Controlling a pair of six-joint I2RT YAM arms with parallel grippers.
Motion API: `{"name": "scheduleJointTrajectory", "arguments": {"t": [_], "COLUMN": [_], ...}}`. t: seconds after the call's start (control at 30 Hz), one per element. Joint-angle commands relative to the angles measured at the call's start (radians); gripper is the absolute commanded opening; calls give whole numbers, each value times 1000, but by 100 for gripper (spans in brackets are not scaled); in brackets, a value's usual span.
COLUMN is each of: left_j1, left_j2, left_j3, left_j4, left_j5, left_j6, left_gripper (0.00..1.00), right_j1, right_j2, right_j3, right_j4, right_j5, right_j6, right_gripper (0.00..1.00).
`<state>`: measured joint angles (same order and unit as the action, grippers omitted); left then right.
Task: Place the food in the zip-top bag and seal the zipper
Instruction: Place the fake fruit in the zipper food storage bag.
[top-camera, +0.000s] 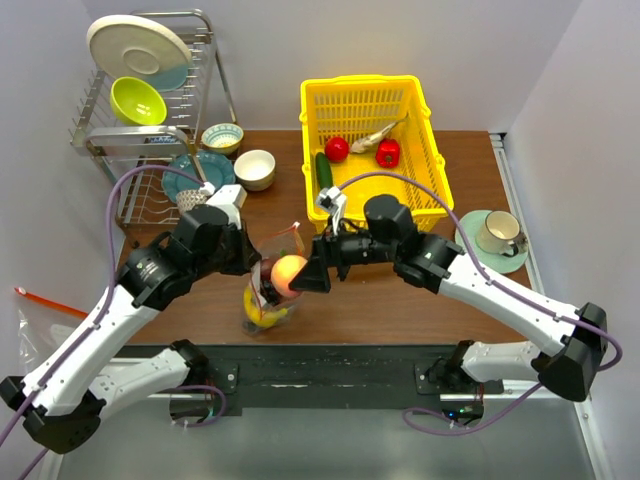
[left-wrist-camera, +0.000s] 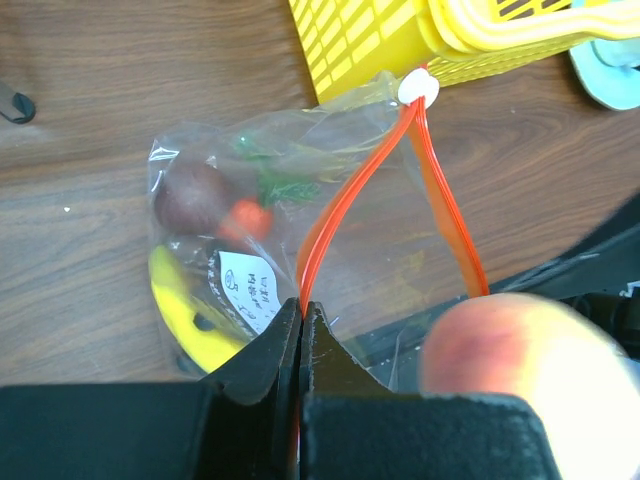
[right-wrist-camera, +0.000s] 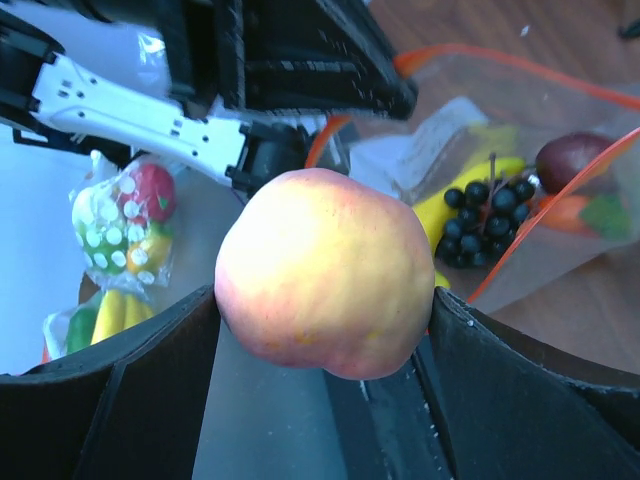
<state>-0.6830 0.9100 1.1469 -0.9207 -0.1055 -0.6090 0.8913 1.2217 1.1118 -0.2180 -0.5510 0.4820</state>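
Within right pincer (right-wrist-camera: 325, 305), peach (right-wrist-camera: 325, 255), near zip-top bag (right-wrist-camera: 590, 110)

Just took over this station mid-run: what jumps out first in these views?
The peach gripped in the right hand, poised at the open mouth of the zip-top bag near mid-table. The left hand pinches the red-orange zipper, holding that mouth open. Behind, the yellow basket holds a red apple, red pepper and cucumber.

Peach (top-camera: 289, 272) at bag (left-wrist-camera: 290, 140) mouth, banana (left-wrist-camera: 185, 315) inside, basket (top-camera: 362, 88) behind
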Motion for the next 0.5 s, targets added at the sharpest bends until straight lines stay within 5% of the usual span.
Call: {"name": "scheduleJointTrajectory", "arguments": {"t": [0.0, 0.37, 0.47], "left_j1": [0, -1, -1], "left_j2": [-37, -63, -66], "left_j3": [-13, -18, -15], "left_j4": [62, 86, 80], "left_j5": [38, 86, 78], "left_j6": [-18, -48, -46], "left_gripper": [0, 0, 0], "right_j1": [41, 58, 64], "right_j2": [12, 93, 93], "right_j3": [-21, 26, 26], "right_j4": [130, 91, 86], "right_j5": [95, 319, 335], "right_j6": [69, 50, 47], "right_gripper": [60, 63, 93]}}
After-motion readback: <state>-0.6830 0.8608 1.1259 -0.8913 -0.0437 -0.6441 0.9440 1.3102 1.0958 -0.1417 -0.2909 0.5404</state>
